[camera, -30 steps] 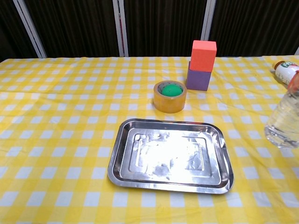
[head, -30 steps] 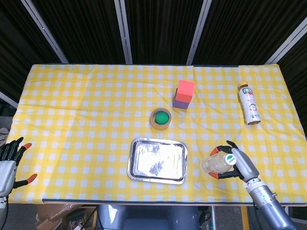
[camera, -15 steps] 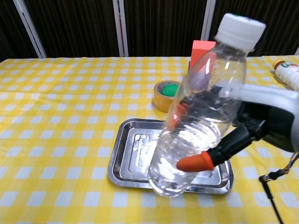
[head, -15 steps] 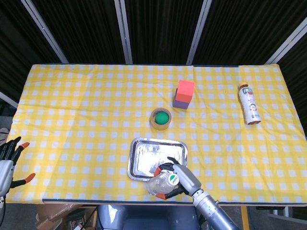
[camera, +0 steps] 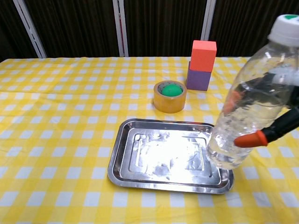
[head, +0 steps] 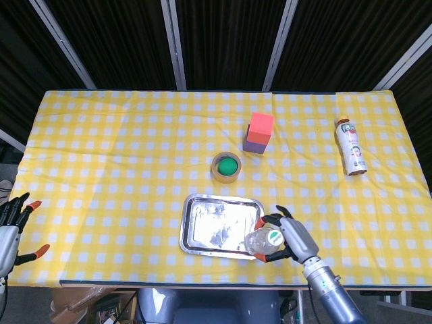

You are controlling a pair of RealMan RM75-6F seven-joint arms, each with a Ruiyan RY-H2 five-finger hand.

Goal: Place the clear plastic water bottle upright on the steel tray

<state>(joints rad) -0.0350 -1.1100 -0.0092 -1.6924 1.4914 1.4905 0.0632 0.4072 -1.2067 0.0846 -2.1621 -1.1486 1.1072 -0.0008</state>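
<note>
**Observer:** What's different from half a second back?

**Operator:** I've swung my right hand (head: 289, 237) back toward the right. Half a second ago the clear plastic water bottle (camera: 250, 95) hung in front of the near edge of the steel tray (head: 192, 229); now it sits over the tray's right end, close to the near right corner. A second ago it was well off to the right, so I'm swinging the bottle back and forth.

**Observer:** Is it down yet?

**Operator:** I judge not. In the chest view the bottle leans, white cap up and to the right, and its base appears to hang above the tray rim rather than rest in it. My fingers (camera: 254, 138) wrap the body, orange tips showing on both sides.

**Observer:** And the other hand?

**Operator:** My left hand (head: 12, 226) is at the table's near left corner, fingers apart, holding nothing.

**Observer:** So what does the shift mean?

**Operator:** The bottle goes further right next, off the tray, still tilted and held up. Set here, it could catch the rim and tip.
</note>
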